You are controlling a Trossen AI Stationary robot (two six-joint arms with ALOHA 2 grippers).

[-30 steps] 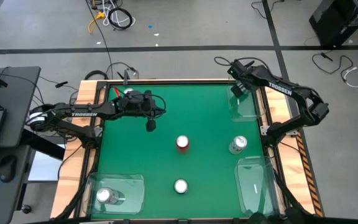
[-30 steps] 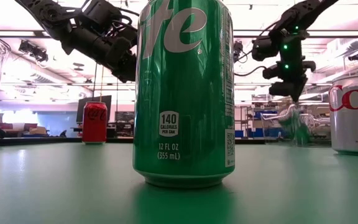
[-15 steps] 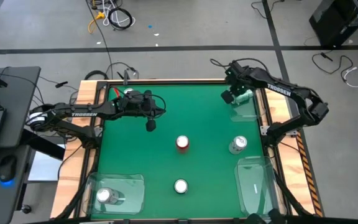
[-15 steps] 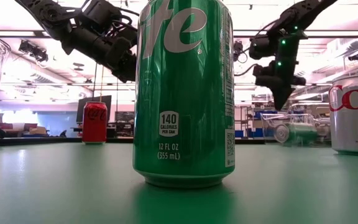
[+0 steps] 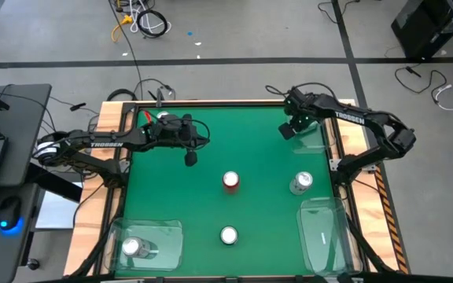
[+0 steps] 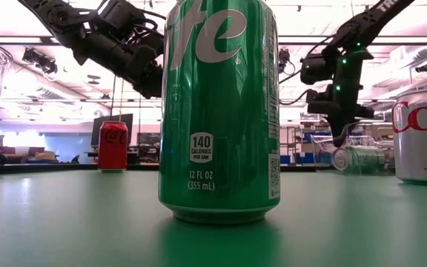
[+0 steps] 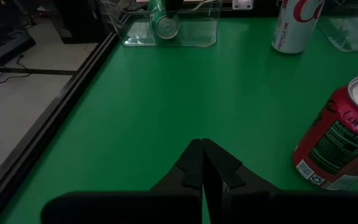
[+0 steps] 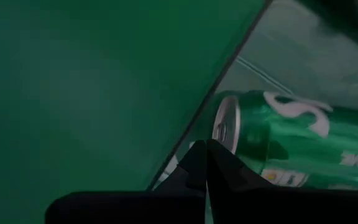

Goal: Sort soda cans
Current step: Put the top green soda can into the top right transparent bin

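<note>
A green can (image 8: 291,146) lies on its side inside the clear far-right bin (image 5: 314,141); it also shows in the low view (image 6: 362,159). My right gripper (image 5: 286,131) is shut and hovers just left of that bin, its tips (image 8: 205,148) apart from the can's silver top. A red can (image 5: 230,181), a silver can (image 5: 301,183) and a second green can (image 5: 228,235) stand upright on the mat. Another silver can (image 5: 132,248) stands in the near-left bin. My left gripper (image 5: 190,159) is shut and hangs above the far-left part of the mat.
A clear bin (image 5: 325,236) sits at the near-right corner and the near-left bin (image 5: 167,236) at the near-left one. Open green mat (image 5: 250,141) lies between the two grippers. Wooden table edges run along both sides, with a laptop desk beyond the left edge.
The green can went from upright under my right gripper to lying on its side in the far-right bin. My right gripper moved out of the bin toward the table's left and a little nearer.
</note>
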